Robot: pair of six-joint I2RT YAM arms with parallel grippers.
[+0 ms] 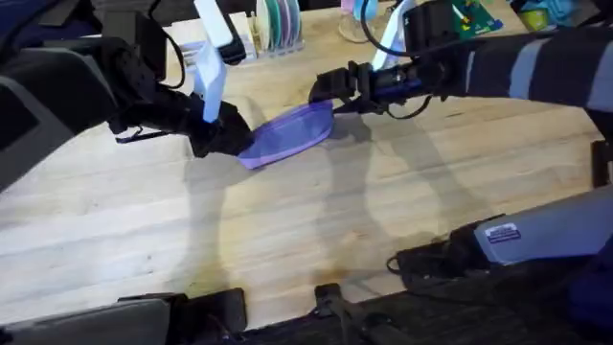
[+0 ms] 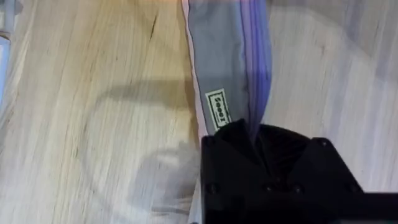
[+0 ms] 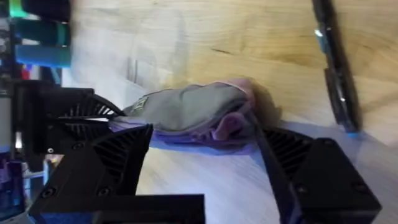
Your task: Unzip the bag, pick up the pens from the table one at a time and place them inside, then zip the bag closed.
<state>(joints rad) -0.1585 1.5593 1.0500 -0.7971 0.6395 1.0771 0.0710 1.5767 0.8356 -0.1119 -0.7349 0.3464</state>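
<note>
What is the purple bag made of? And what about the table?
The bag looks like soft matte cloth: it sags and folds, with a sewn label and stitched edge. The table looks like light, smooth wood: plank strips and grain lines show.

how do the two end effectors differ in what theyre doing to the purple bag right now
The left end effector is shut on the bag at its near-left end; the right end effector sits at the far-right end with its fingers spread apart on either side of that end. The left reaches in from the left, the right from the right. Both are black and low over the table.
</note>
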